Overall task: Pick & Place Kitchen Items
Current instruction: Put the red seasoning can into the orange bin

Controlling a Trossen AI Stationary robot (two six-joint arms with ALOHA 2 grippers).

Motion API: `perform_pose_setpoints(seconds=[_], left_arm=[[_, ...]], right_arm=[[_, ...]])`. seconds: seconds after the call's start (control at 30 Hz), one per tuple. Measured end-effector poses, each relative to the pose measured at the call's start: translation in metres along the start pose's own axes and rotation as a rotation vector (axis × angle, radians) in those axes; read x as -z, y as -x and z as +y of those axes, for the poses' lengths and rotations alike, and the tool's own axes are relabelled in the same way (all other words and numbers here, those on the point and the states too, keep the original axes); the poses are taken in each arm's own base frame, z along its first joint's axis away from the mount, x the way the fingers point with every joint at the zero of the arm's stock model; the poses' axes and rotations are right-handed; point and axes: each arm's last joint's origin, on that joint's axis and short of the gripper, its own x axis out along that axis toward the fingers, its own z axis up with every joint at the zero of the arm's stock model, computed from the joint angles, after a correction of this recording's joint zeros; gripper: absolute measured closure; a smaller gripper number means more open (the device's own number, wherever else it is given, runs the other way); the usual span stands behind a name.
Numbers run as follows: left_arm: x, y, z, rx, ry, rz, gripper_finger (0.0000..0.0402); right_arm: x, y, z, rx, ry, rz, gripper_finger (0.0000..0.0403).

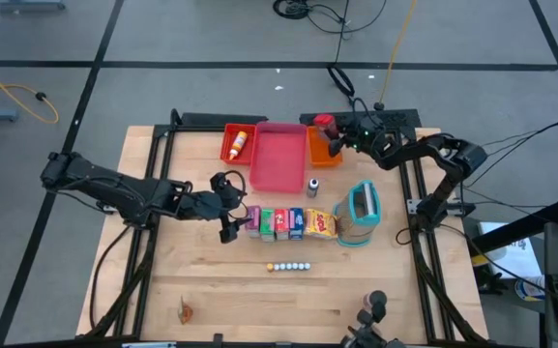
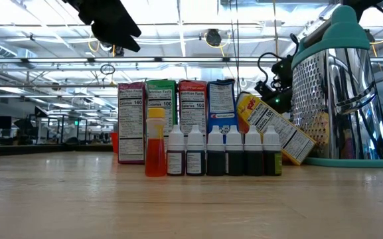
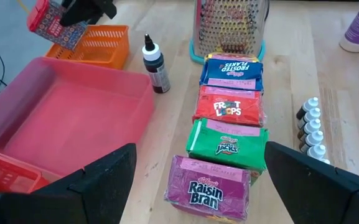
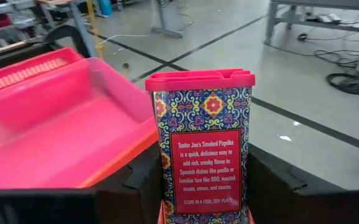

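Right gripper [image 4: 205, 214] pinches a red-lidded paprika tin [image 4: 203, 140] upright between its fingers, held above the orange tray [image 1: 323, 147] at the far side of the counter [image 1: 220, 290]. The pink tray [image 4: 61, 118] sits just beside the tin, red tray [image 1: 237, 143] beyond it.

Left gripper [image 3: 191, 186] hovers with fingers spread wide, holding nothing. Directly under and ahead of it runs the row of food boxes: purple Raisin Bran box [image 3: 209, 190] nearest, then green box [image 3: 228, 144], red Froot Loops box [image 3: 231, 107], blue Frosted Flakes box [image 3: 232, 70]. A yellow box [image 1: 323, 224] leans against the teal-and-white grater [image 1: 360, 213] at the row's far end. Small dark bottle [image 3: 155, 63] stands between row and pink tray. Line of tiny bottles [image 3: 310, 130] stands on the other side of the boxes.
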Motion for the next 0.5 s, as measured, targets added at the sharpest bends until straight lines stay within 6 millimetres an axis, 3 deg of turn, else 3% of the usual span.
perform_pose_setpoints(seconds=[0.1, 0.2, 0.5], left_arm=[[0.0, -0.0001, 0.0, 0.0, -0.001, 0.0, 0.005], [0.0, -0.0001, 0.0, 0.0, -0.003, 0.0, 0.005], [0.0, -0.0001, 0.0, 0.0, -0.003, 0.0, 0.005]], right_arm=[[-0.0004, 0.0, 0.0, 0.001, 0.001, -0.003, 0.017], [-0.0003, 0.0, 0.0003, -0.001, 0.001, -0.002, 0.0146], [0.0, -0.0004, 0.003, 0.012, -0.002, -0.001, 0.0158]])
